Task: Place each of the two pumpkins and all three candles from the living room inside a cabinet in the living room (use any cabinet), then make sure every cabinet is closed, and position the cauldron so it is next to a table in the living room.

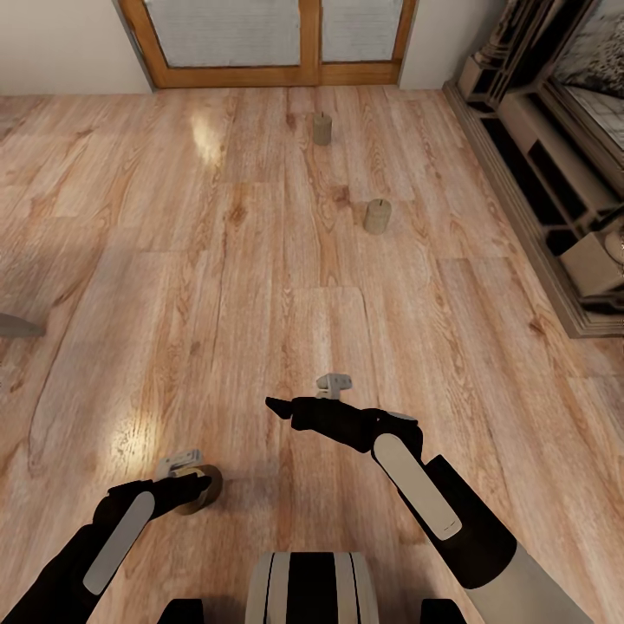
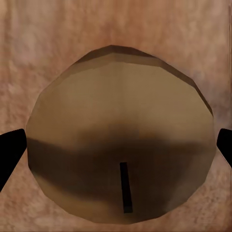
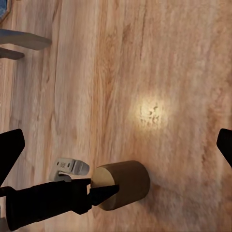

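Observation:
Three beige candles stand on the wood plank floor. One candle (image 1: 322, 128) is far ahead near the door, and a second candle (image 1: 377, 216) stands a little closer and to the right. The third candle (image 1: 208, 487) is at the lower left, under my left gripper (image 1: 189, 487). In the left wrist view this candle (image 2: 121, 145) and its dark wick sit between the fingers of the left gripper (image 2: 116, 145), which is open around it. My right gripper (image 1: 282, 409) hovers open over bare floor. The right wrist view looks down on the same candle (image 3: 123, 183) and the left gripper (image 3: 104, 193).
A wood-framed glass door (image 1: 269, 52) closes the far wall. A dark unit with open shelves (image 1: 555, 182) runs along the right side. A grey furniture foot (image 1: 17, 328) pokes in at the left edge. Open plank floor lies between.

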Controlling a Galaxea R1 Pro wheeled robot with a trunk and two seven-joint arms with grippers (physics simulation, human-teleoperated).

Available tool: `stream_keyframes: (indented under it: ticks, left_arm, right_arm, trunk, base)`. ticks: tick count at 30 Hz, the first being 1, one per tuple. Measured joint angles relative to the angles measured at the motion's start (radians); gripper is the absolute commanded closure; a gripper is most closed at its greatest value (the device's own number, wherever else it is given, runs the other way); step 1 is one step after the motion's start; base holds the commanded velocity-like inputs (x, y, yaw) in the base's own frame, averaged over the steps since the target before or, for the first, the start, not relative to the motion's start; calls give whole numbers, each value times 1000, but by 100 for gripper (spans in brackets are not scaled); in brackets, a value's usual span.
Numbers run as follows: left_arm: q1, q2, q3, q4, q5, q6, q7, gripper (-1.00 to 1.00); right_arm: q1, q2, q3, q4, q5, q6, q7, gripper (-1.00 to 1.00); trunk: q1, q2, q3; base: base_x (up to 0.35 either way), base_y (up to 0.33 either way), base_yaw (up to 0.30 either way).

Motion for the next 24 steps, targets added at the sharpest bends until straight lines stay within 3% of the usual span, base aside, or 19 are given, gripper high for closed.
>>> stream_keyframes:
  ticks: [17,24]
  left_arm:
    - [0,1,3,-9,3,2,0,100]
    - [0,2,95,-46,9,18,3,100]
  right_arm:
    - [0,-1,-4,1,-3,-2,2,-100]
    - [0,-1,-8,12,-2,-7,-5,-100]
  trunk:
    - [-8,4,66]
    - [-11,6,93]
  base:
    - [0,0,0]
    - [0,0,0]
